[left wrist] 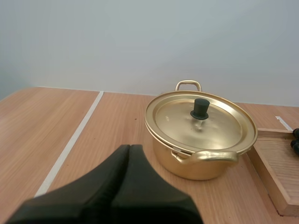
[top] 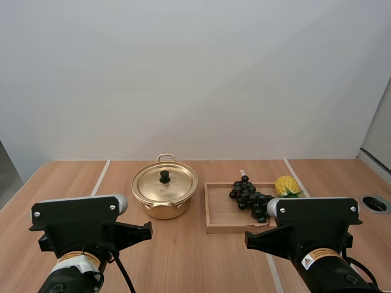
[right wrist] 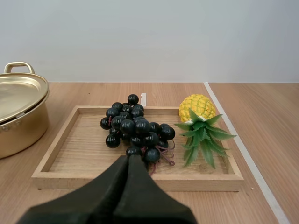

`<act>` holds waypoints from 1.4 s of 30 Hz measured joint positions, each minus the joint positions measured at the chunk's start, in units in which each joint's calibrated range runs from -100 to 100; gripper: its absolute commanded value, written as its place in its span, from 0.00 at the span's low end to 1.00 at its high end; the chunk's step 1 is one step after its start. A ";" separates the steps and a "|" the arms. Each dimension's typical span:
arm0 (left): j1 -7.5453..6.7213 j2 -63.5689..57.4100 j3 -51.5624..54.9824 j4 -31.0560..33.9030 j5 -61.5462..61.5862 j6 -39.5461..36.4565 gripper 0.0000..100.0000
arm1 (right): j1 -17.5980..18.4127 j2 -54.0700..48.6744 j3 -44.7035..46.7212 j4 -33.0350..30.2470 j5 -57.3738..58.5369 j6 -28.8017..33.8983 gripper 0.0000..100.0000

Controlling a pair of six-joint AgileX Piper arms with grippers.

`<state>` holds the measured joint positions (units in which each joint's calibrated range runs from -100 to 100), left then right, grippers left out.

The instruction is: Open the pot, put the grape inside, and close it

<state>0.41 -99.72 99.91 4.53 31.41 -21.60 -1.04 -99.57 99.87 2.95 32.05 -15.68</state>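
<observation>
bright even light | soft shadows | faint sheen on lid [left wrist: 222, 125]

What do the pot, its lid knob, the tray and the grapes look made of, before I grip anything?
The pot and lid: likely thin metal with a shiny gold finish; the surface shows rippled reflections.
The knob: matte black, probably plastic.
The tray: light unpainted wood, grain visible.
The grapes: glossy dark balls with sharp highlights, probably plastic imitation, though the look leaves it open.

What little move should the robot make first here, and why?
Probably open the left gripper and reach for the knob on the lid: the pot is closed, the grapes lie in the wooden tray, and that gripper, shut on nothing, faces the pot.
</observation>
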 measured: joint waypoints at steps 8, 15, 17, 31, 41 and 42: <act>0.00 0.00 0.00 -0.23 -0.16 4.63 0.00 | 1.84 0.00 0.00 -3.78 0.00 1.79 0.00; 0.00 0.00 0.00 -0.23 -0.16 4.76 0.00 | 1.84 0.00 0.00 -3.91 0.00 2.13 0.00; 0.00 0.00 0.00 -0.23 -0.16 4.76 0.00 | 1.84 0.00 0.00 -3.91 0.00 2.13 0.00; 0.00 0.00 0.00 -0.23 -0.16 4.76 0.00 | 1.84 0.00 0.00 -4.01 0.00 2.13 0.00; 0.00 0.00 0.00 -1.32 -0.16 4.41 0.00 | 1.84 0.00 0.00 -4.01 0.00 2.13 0.00; 0.00 0.00 0.00 -1.55 -0.16 4.36 0.00 | 1.84 0.00 0.00 -3.87 0.00 2.13 0.00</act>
<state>0.41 -99.72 99.91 2.98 31.25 -17.24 0.80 -99.57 99.87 -0.91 32.05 -13.55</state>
